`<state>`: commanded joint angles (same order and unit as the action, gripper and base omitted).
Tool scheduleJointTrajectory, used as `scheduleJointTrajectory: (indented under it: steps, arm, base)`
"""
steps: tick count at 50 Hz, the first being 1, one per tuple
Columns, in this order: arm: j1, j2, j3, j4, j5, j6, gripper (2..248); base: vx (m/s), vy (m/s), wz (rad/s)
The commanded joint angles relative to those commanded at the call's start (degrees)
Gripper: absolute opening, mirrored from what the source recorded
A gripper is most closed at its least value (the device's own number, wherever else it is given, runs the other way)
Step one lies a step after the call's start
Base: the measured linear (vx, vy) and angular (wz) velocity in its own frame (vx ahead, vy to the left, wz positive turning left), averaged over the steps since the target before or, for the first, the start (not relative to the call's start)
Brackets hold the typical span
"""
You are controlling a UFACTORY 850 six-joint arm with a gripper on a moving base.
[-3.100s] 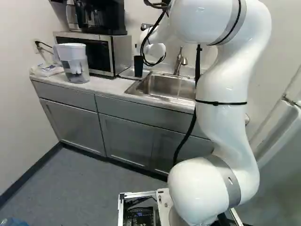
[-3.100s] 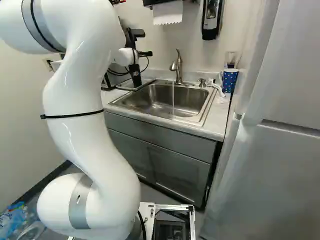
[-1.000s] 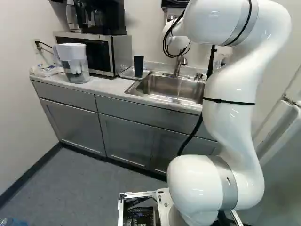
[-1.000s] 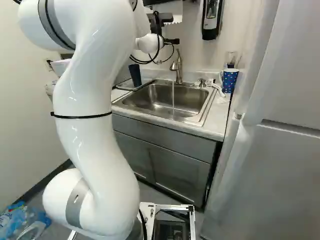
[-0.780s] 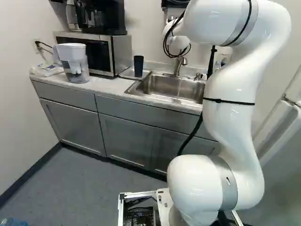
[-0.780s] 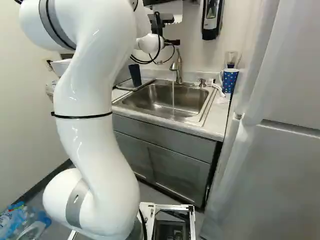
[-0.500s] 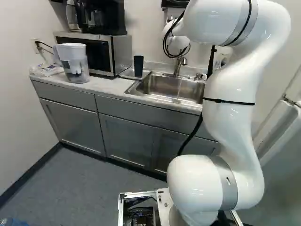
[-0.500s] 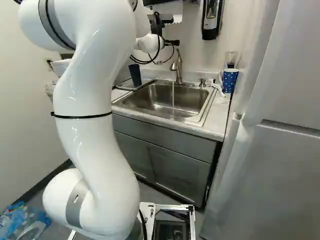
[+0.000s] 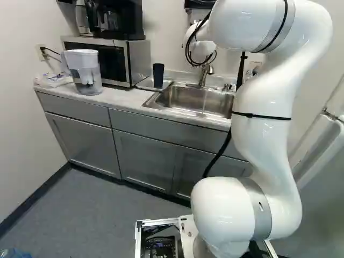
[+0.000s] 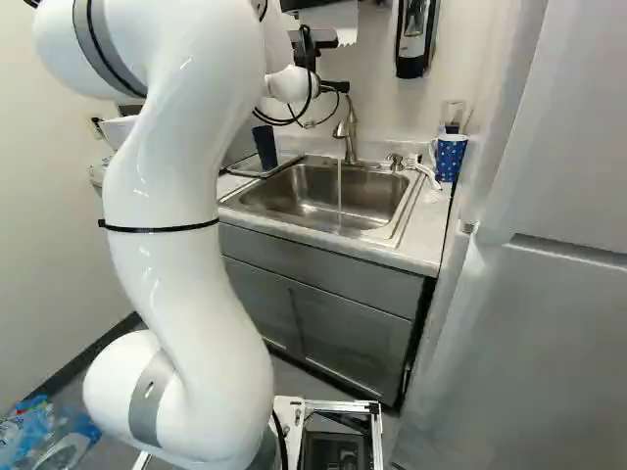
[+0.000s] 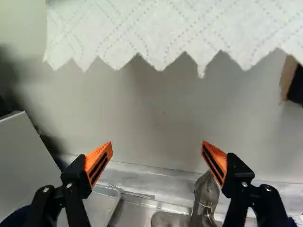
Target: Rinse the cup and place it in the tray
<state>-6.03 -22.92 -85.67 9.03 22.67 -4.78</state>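
Observation:
My gripper (image 10: pixel 335 86) is raised beside the faucet in the right base view, its fingertips not discernible there. The wrist view shows the gripper (image 11: pixel 157 143) open, orange pads wide apart, with wall and sink edge beyond them. A dark blue cup (image 9: pixel 158 74) stands upright on the tray (image 9: pixel 142 84), left of the sink. That tray (image 11: pixel 100 208) also shows beyond one finger in the wrist view. Water runs from the faucet (image 10: pixel 350 132) into the sink (image 10: pixel 294 201).
Paper towel (image 11: pixel 156 28) hangs ahead of the gripper. A microwave (image 9: pixel 129 59) and a water pitcher (image 9: pixel 86 72) stand left of the tray. Right of the sink are a dotted mug (image 10: pixel 450 159) and a brush (image 10: pixel 426 171); a soap dispenser (image 10: pixel 415 34) hangs above.
Since the earliest frames, my arm has swung right, away from the cup, which stays on the tray. Over the last second the arm has barely shifted. The base has not moved.

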Motion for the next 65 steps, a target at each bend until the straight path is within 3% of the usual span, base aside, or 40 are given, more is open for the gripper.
scheduleJointTrajectory:
  steps: [48,65]
  arm:
    - [-0.9,-0.27,-0.32,0.0,-6.24,0.0,247]
    - [-0.9,-0.27,-0.32,0.0,-6.36,0.0,247]
  base:
    - [0.0,0.0,0.0]
    - [0.0,0.0,0.0]
